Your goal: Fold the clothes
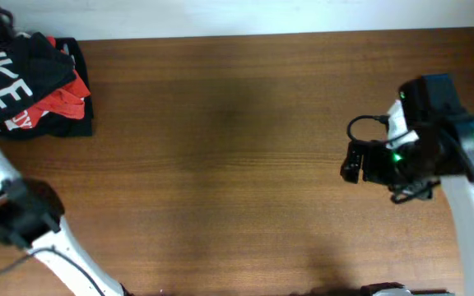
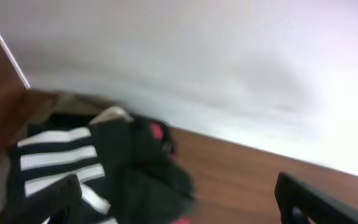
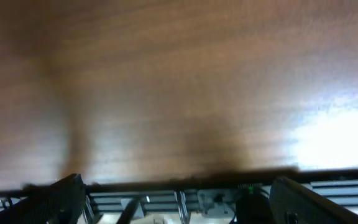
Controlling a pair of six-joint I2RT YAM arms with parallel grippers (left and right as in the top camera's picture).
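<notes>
The black shirt (image 1: 15,82) with big white letters lies crumpled at the table's far left corner, bundled with a red shirt (image 1: 62,100). In the left wrist view the black shirt (image 2: 135,174) shows white bars of lettering, with a bit of the red shirt (image 2: 157,130) behind it. My left gripper (image 2: 179,202) is open and empty, its fingers spread high above the pile. My right gripper (image 1: 350,162) is open and empty above bare wood at the right, far from the clothes. In the right wrist view, the right gripper (image 3: 179,196) has its fingers wide apart.
The wooden table (image 1: 220,164) runs the full width, with a white wall (image 2: 229,62) behind its far edge. A metal rail frame (image 3: 185,199) lies at the table edge ahead of the right gripper. The left arm (image 1: 23,218) crosses the front left corner.
</notes>
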